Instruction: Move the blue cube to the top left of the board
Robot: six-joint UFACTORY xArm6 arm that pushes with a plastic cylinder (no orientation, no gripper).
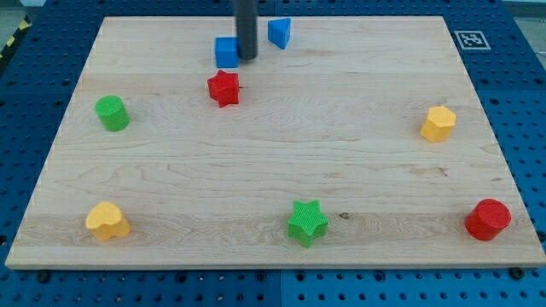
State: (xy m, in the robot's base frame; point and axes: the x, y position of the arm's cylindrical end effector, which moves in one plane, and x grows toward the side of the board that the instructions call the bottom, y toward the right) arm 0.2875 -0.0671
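A dark rod ending in my tip (246, 58) stands on the pale wooden board (273, 162), pressed against the right-hand face of the small blue plastic cube (226, 52) near the view's top edge, a little left of centre. There is no pincer on this arm (a bare rod only, so nothing opens, closes or is held); contact is by pushing alone.

The cube sits close to the board's top edge but well short of the top left corner, so the task looks partly done at best: a long slide toward the view's left seems to remain.

Just right of the rod lies a blue triangular block (279, 32); just below the cube, a red star block (223, 88).

Elsewhere: a green cylinder (112, 113) at left, a yellow heart block (107, 221) bottom left, a green star block (306, 223) bottom centre, a yellow hexagonal block (438, 124) at right, a red cylinder (488, 219) bottom right.
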